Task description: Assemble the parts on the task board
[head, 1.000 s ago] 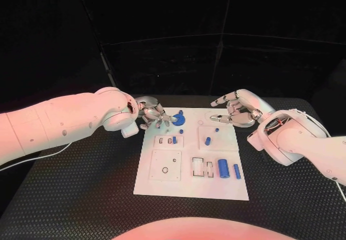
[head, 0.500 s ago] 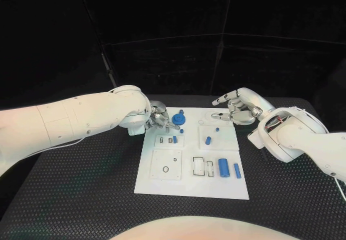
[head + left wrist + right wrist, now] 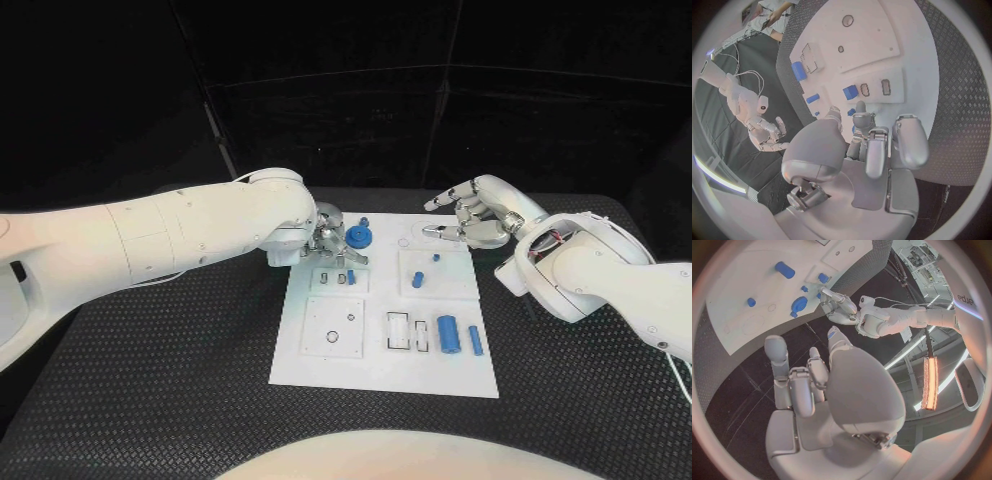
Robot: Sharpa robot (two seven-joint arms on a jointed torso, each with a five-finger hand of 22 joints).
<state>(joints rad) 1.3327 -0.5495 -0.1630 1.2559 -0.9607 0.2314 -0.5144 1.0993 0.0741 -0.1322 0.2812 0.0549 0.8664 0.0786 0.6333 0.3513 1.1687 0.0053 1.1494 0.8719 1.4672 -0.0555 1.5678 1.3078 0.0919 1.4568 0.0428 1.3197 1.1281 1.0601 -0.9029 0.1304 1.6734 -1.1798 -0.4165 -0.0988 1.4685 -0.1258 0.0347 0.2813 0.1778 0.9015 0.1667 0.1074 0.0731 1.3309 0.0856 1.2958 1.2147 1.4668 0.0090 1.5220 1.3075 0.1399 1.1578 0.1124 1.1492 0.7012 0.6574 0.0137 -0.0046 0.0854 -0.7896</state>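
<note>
The white task board [image 3: 433,372] lies in the middle of the black table. A blue gear [image 3: 359,237] sits at its far left corner. My left hand [image 3: 329,240] hangs right beside the gear, fingers pointing down at the board near a short blue peg [image 3: 351,278]. The left wrist view shows its fingertips [image 3: 861,120] apart, with a small blue piece [image 3: 851,112] just past them and nothing gripped. My right hand [image 3: 469,218] hovers over the far right corner, fingers spread and holding nothing. A blue cylinder [image 3: 449,335] and a thin peg [image 3: 475,341] lie on the near right of the board.
Two more blue pegs [image 3: 415,282] [image 3: 434,258] stand on the board's right half. Black ridged table mat [image 3: 159,380] surrounds the board on all sides. The right wrist view shows the gear [image 3: 798,305] and my left hand [image 3: 839,307] beyond my own fingers.
My left hand has moved in over the board's far left corner and lowered its fingers beside the gear. The right hand has barely shifted.
</note>
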